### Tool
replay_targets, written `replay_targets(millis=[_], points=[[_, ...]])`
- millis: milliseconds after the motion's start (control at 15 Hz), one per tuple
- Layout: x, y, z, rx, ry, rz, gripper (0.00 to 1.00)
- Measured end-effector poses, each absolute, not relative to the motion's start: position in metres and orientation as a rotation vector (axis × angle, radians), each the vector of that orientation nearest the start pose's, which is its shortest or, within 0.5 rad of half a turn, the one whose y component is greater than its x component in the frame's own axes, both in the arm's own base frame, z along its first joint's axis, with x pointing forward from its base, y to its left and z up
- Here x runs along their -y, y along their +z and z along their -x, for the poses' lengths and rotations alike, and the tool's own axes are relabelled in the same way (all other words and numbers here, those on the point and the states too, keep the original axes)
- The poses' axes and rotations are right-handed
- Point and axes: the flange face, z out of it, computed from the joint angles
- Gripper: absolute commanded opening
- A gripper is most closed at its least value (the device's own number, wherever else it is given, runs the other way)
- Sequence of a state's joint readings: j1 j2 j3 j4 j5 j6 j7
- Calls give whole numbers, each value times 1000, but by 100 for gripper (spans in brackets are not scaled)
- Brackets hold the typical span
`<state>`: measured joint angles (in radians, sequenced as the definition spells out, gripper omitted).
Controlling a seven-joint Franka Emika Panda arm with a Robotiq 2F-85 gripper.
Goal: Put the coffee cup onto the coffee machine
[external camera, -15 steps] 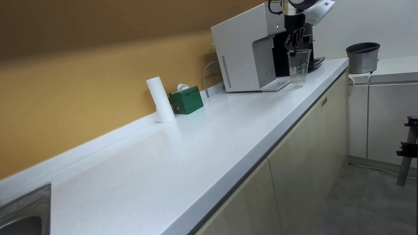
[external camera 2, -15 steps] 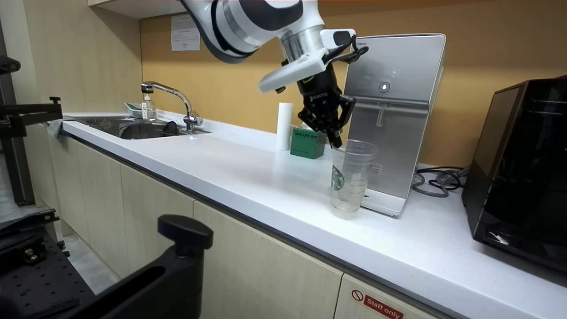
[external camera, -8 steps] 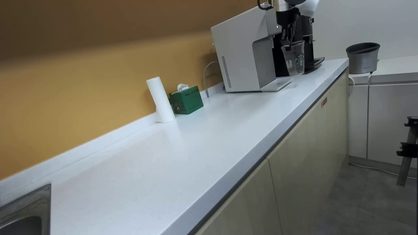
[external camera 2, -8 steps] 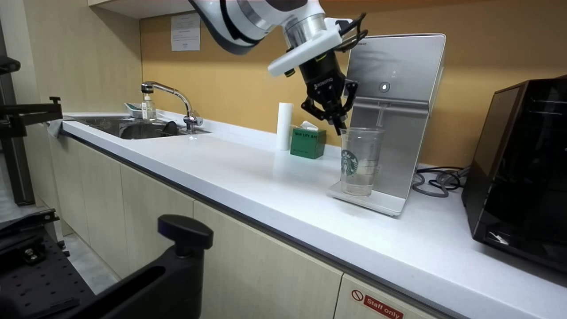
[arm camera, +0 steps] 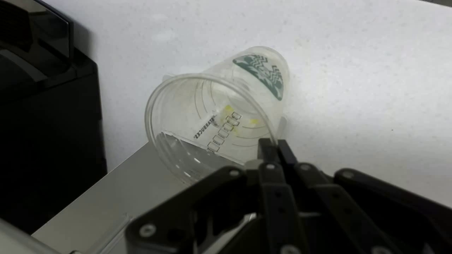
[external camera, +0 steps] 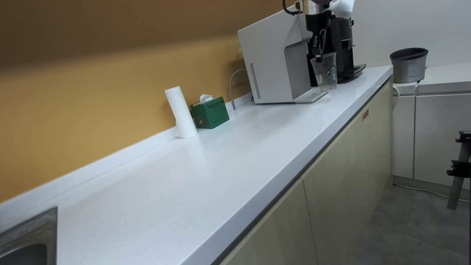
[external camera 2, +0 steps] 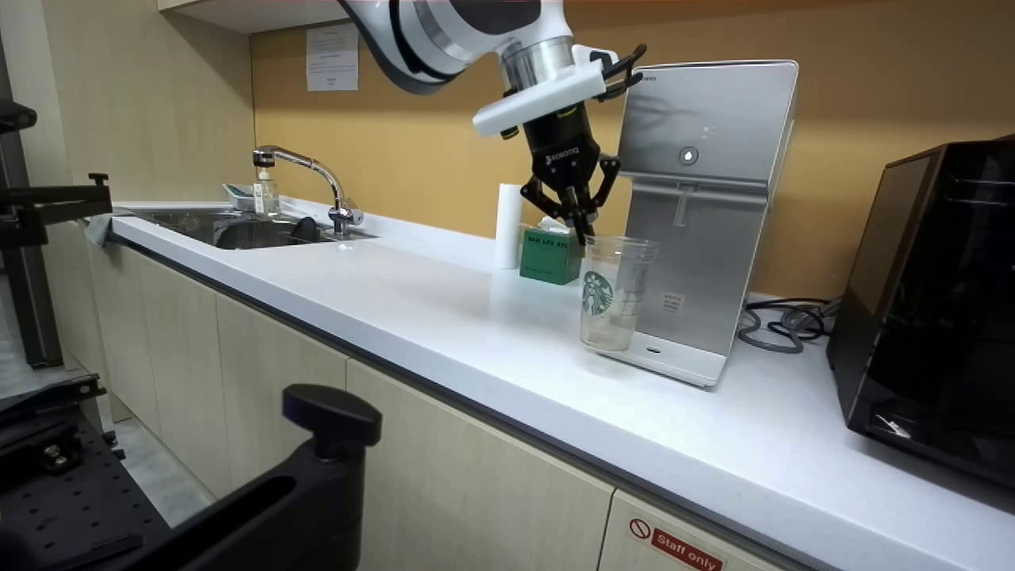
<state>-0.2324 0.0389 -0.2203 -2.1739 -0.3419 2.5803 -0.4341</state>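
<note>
In an exterior view, the coffee cup (external camera: 326,76) is toward the far corner of the counter (external camera: 220,173). In an exterior view, the gripper (external camera 2: 584,231) holds it between the coffee machine (external camera 2: 706,246) and the counter's front edge; base contact is unclear. In the wrist view, the fingers (arm camera: 267,150) pinch its rim.

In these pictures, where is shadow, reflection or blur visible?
In an exterior view, the orange-yellow wall darkens toward its top; in both exterior views, the white counter faintly mirrors the paper roll; in the wrist view, the cup shows bright glints, and the pincer looks dark and slightly soft.
</note>
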Motion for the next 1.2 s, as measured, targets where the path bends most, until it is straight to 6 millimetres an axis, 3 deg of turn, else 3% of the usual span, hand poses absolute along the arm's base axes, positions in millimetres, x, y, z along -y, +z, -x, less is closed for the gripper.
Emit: replay_targets(millis=[600, 1200], points=[[259, 386, -529, 565, -541, 3456, 1], [270, 391, -536, 607, -654, 3471, 1]])
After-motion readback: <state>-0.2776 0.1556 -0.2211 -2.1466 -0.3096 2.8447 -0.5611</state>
